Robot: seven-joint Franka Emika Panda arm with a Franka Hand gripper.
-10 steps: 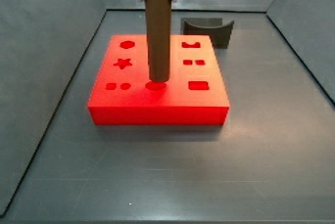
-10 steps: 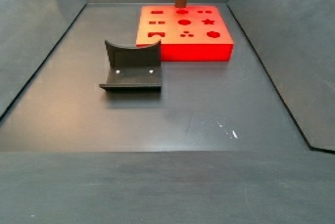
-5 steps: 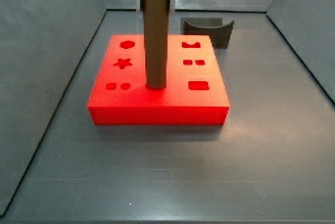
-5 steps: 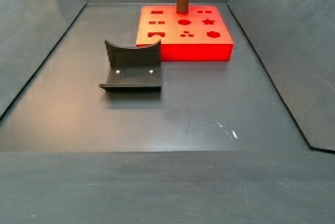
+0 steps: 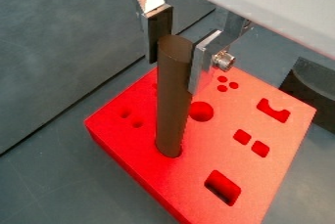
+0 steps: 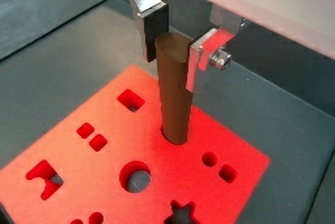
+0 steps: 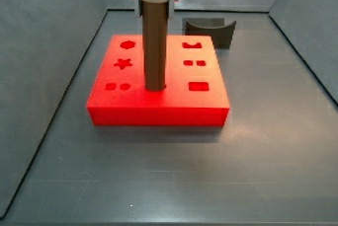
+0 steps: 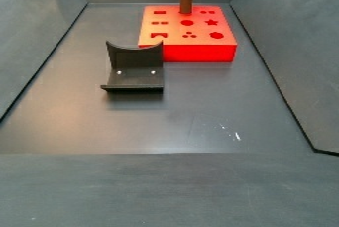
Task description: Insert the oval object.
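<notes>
Red block (image 7: 158,87) sits centre-left in a side view, holes up so pieces drop in vertically. Dull-brown oval object (image 7: 156,47) stands upright at frame centre, lower end seated in a hole near the block's front edge, likely partly inserted. Gripper (image 5: 179,34) above it, silver plates apparently touching the peg's top on both sides, keeping it vertical for the push; whether the grip is tight I cannot tell. Dark grey curved piece (image 7: 211,30) upper right, well apart, unused.
</notes>
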